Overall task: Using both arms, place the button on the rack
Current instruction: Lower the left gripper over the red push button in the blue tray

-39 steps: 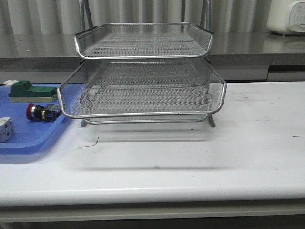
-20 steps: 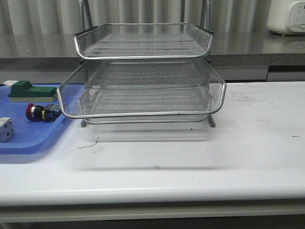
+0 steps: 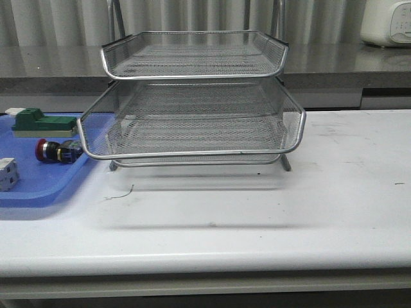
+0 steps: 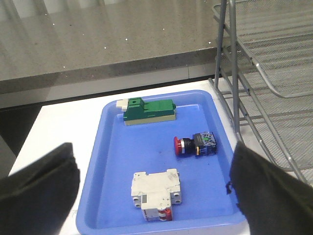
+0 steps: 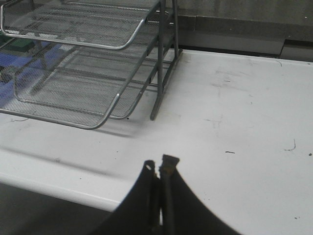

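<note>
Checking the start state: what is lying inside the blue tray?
Blue tray holds the button, a green block and a white breaker. Nothing is covered in the left wrist view.

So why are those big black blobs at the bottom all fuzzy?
In the left wrist view, the left gripper's fingers sit too close to the camera, so they blur, while the button stays sharp. In the right wrist view, the right gripper looks soft-edged too. The front view is evenly lit.

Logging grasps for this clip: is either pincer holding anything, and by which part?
Nothing is held. The left pincer is open above the button in the blue tray; the right pincer is shut on nothing.
</note>
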Tool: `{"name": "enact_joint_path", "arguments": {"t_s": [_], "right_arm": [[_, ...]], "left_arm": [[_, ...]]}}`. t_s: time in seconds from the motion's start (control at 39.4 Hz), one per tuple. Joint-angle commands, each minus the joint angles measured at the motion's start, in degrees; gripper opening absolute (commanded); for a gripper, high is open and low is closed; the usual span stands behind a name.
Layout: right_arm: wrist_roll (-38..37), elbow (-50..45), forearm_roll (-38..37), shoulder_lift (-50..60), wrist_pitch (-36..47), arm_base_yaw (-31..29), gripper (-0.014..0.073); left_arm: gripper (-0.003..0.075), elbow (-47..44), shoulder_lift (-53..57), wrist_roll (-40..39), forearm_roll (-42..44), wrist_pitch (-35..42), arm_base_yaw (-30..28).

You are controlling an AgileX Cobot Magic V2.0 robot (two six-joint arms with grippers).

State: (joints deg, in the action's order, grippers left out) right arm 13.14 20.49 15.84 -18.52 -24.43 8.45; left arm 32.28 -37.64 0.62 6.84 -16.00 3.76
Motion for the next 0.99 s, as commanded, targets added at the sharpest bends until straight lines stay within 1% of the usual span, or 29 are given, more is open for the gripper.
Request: {"name": "enact_joint_path", "arguments": {"t_s": [0.0, 0.1, 0.36, 0.46, 0.61, 0.68, 0.76, 0.84, 0.96], "right_arm": [[0.14, 1.47, 0.73, -0.24, 4.27, 0.03, -0.0060], [0.14, 1.47, 0.73, -0.24, 4.27, 0.03, -0.0060], [0.14, 1.47, 0.73, -0.24, 4.27, 0.03, -0.0060], [0.14, 1.47, 0.73, -0.24, 4.27, 0.03, -0.0060], [0.14, 1.47, 0.73, -0.24, 4.27, 0.03, -0.0060], [0.14, 1.47, 0.73, -0.24, 4.27, 0.03, -0.0060], [0.14, 1.47, 0.73, -0.24, 4.27, 0.03, -0.0060], [0.14, 1.47, 0.73, -0.24, 4.27, 0.03, -0.0060], [0.14, 1.47, 0.73, -0.24, 4.27, 0.03, -0.0060]], "left_arm": [[0.0587, 6.55, -6.64, -0.62, 0.14, 1.23, 0.14], [0.0587, 12.48, -13.58, 3.01, 0.14, -2.74, 0.14], [0.0587, 28.03, -33.26, 14.66, 0.14, -14.35, 0.14], [0.0587, 34.08, -40.88, 19.39, -0.57, -17.88, 0.14], [0.0587, 44.24, -51.20, 28.85, -5.10, -24.06, 0.14], [0.0587, 49.51, -56.31, 32.28, -6.42, -27.56, 0.14], [0.0587, 56.54, -63.36, 35.97, -6.84, -33.84, 0.14], [0.0587, 62.81, -68.77, 38.54, -8.49, -38.50, 0.14], [0.0587, 70.09, -76.00, 42.35, -12.05, -40.68, 0.03]]}}
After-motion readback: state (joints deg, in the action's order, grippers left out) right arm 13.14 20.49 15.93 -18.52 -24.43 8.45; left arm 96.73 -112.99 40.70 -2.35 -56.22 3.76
